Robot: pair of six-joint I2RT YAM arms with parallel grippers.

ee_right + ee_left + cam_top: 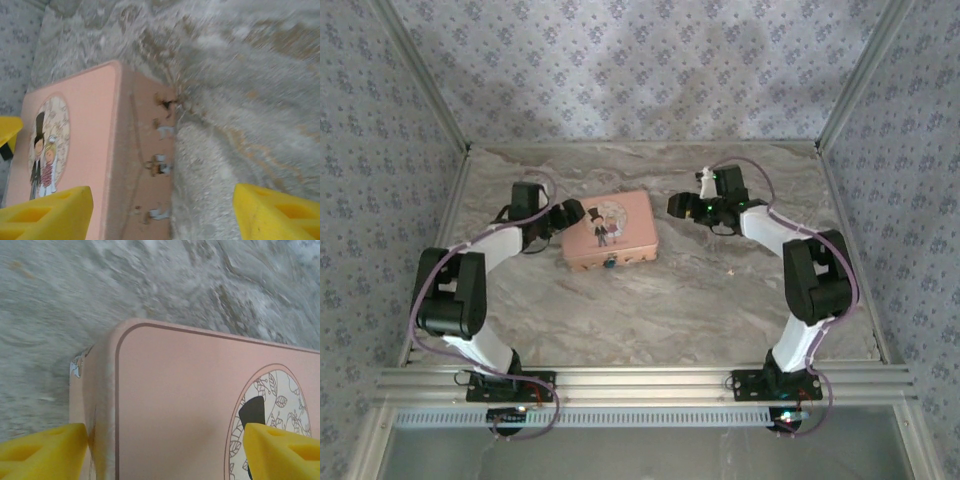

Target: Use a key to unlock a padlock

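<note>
One tiny blue-teal padlock [610,262] at pink tin [632,215] front; left gripper [574,213], right gripper [675,205], jaws apart.

1. Your pink tin [175,405] looks like smooth painted metal with a soft sheen, chipped along one edge.
2. Your table [650,320] looks like matt, veined stone.
3. The left gripper's fingertips [40,450] look like matt yellow plastic.

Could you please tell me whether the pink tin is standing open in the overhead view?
No, the pink tin lies shut with its lid flat and picture side up, and the small teal padlock sits at its near wall.
</note>
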